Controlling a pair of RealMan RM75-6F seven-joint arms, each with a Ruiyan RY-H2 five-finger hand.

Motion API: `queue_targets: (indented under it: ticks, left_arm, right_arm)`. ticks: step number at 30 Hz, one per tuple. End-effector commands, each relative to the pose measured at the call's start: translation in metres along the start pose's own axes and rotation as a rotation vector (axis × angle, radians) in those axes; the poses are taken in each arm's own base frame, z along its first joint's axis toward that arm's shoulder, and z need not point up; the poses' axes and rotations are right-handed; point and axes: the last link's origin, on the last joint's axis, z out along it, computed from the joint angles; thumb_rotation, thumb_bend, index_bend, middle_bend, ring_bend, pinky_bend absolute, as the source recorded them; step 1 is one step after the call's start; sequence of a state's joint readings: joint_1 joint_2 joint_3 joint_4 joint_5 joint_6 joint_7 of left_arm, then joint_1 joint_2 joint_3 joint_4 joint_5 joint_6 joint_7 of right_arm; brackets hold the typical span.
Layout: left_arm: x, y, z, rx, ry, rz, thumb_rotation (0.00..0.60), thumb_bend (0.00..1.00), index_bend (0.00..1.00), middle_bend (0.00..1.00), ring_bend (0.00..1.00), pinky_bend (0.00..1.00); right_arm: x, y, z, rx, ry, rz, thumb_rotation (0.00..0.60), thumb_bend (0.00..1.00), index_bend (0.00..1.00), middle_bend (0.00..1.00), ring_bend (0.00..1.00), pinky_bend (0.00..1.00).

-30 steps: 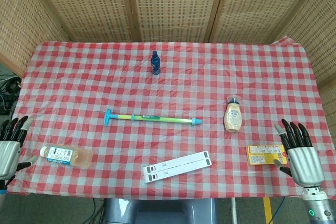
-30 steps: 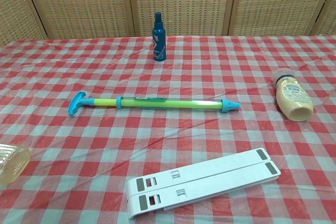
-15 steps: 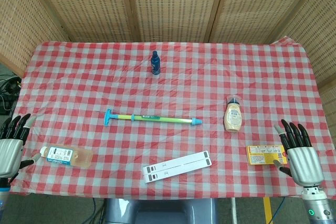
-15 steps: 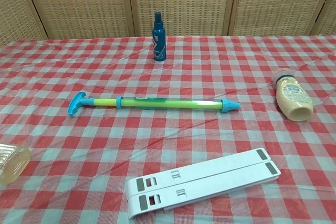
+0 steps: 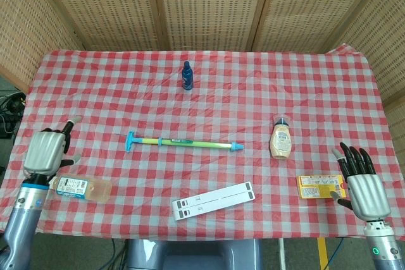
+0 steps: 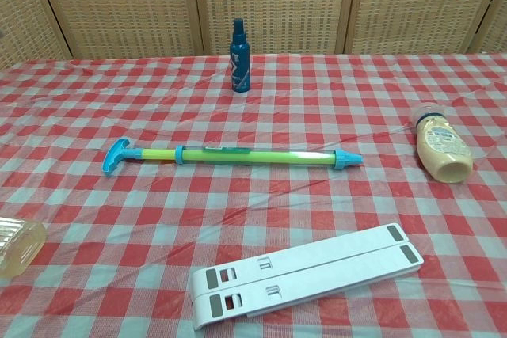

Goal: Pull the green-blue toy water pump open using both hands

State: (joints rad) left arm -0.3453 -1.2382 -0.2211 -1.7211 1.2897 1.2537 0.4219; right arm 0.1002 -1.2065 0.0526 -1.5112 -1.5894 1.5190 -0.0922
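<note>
While both hands hover apart, slim tubular pump [image 5: 183, 141] lies flat.

I see bare checked cloth all round the toy water pump [image 5: 183, 141], so both its ends lie open to me from the 9 and 3 o'clock sides. At 6 o'clock of it the white folding stand [image 5: 215, 200] blocks a low approach from the near edge, and the lying juice bottle [image 5: 80, 187] sits just beside my left hand [image 5: 47, 150]. My right hand [image 5: 362, 184] has the yellow packet [image 5: 320, 187] just beside it at 9 o'clock and the tipped sauce bottle [image 5: 281, 140] between it and the pump; the blue spray bottle [image 5: 187, 76] stands well clear at 12 o'clock.
</note>
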Motion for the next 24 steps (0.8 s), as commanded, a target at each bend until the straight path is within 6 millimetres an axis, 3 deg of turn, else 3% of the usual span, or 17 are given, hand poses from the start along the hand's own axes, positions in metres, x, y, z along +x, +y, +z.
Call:
queue_targets:
  ticks: [1, 4, 16, 24]
  left_arm:
    - [-0.008, 0.029, 0.029, -0.03, -0.072, -0.002, 0.6, 0.22, 0.3, 0.85, 0.75, 0.64]
    - [-0.015, 0.041, 0.041, -0.039, -0.125, -0.002, 0.6, 0.29, 0.33, 0.87, 0.77, 0.65]
    - [-0.043, 0.078, 0.078, -0.035, -0.275, 0.032, 0.6, 0.3, 0.34, 0.87, 0.77, 0.65]
    - [-0.06, 0.102, 0.094, -0.046, -0.303, 0.063, 0.6, 0.3, 0.43, 0.87, 0.77, 0.65]
  right_arm:
    - [-0.001, 0.003, 0.002, -0.009, -0.005, 0.004, 0.6, 0.09, 0.03, 0.0, 0.0, 0.0]
    - [-0.002, 0.004, 0.003, -0.013, -0.012, 0.008, 0.6, 0.08, 0.04, 0.0, 0.0, 0.0]
    - [-0.005, 0.009, 0.006, -0.02, -0.031, 0.024, 0.6, 0.09, 0.05, 0.0, 0.0, 0.0]
    - [-0.008, 0.011, 0.007, -0.028, -0.044, 0.027, 0.6, 0.08, 0.05, 0.0, 0.0, 0.0]
